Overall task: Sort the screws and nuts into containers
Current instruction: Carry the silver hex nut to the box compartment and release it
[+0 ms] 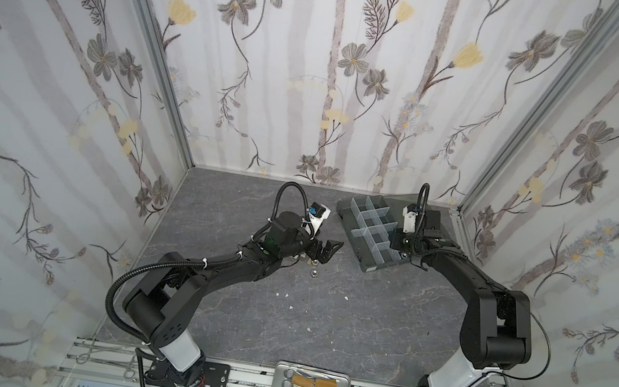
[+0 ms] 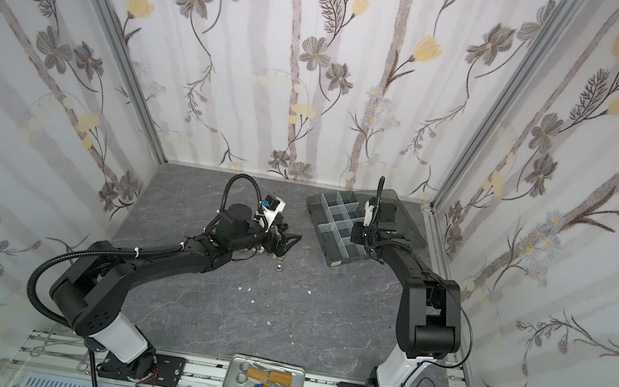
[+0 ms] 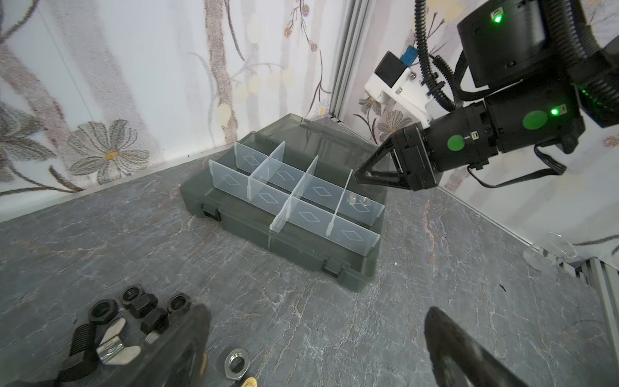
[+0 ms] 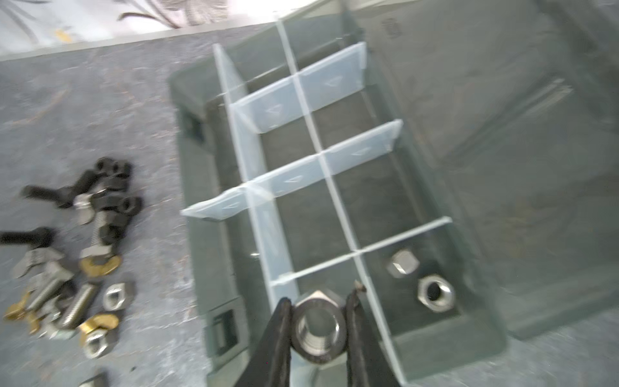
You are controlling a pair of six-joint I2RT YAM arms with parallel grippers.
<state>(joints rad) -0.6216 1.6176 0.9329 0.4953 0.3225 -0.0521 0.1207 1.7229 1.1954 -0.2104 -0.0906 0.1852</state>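
Two top views overhead, wrist views close, sharing organizer box (image 1: 371, 264)

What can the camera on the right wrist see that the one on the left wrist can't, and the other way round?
Right wrist only: a silver nut clamped in the right pincer. Left wrist only: the right arm seen from outside, above the box, and the open left pincer. Both: the divided box and the loose pile of fasteners beside it.
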